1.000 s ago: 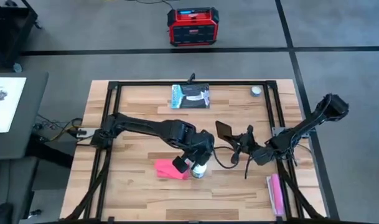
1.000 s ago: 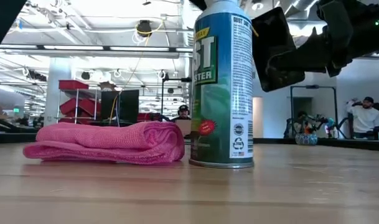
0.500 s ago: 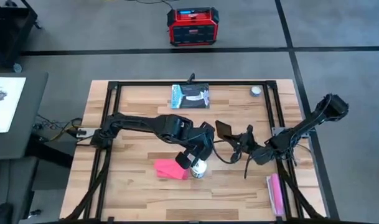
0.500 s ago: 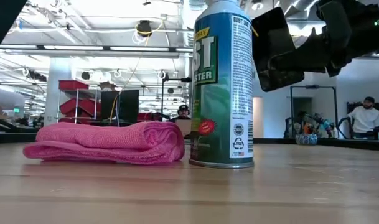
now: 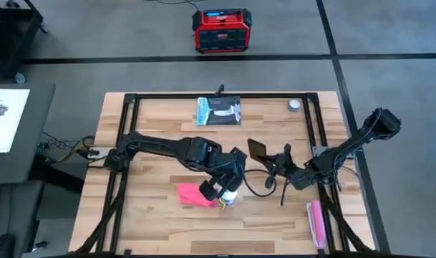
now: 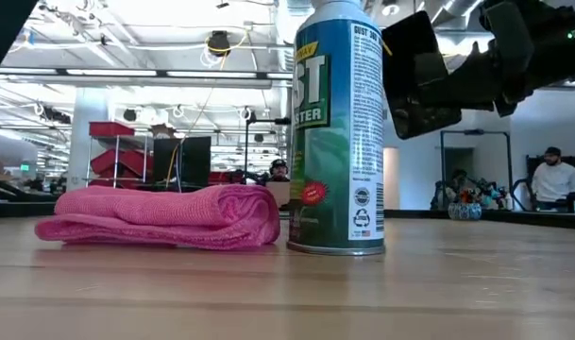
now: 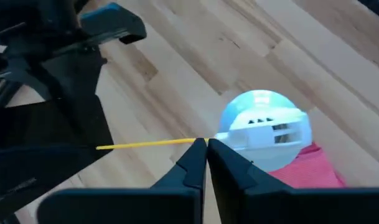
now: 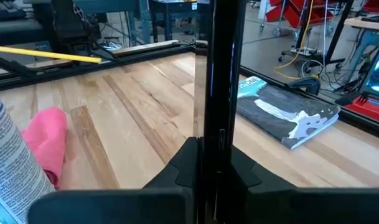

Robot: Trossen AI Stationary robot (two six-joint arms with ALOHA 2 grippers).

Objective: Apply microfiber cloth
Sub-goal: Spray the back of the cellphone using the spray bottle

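Pink cloth point(image 5: 191, 194) lies folded on the counter point(image 5: 160, 222), front-centre, touching or just beside the spray can point(image 6: 338, 127) on the can's left in the low view. Left pincer point(image 7: 206, 144) hangs above the can top, fingers pressed together with nothing between them, tips just beside the can's white nozzle cap point(image 7: 264, 127) and the thin yellow straw point(image 7: 145, 144) sticking out of it. Cloth is just past the can from this pincer, below it, not touched; a pink edge shows under the cap in the left wrist view. Right pincer point(image 5: 269, 163) is to the right of the can, raised off the counter, clamped on the black phone point(image 5: 258, 150), held edge-on in its wrist view. A book lies at the counter's back; a narrow pink object point(image 5: 317, 222) lies near the front right corner.
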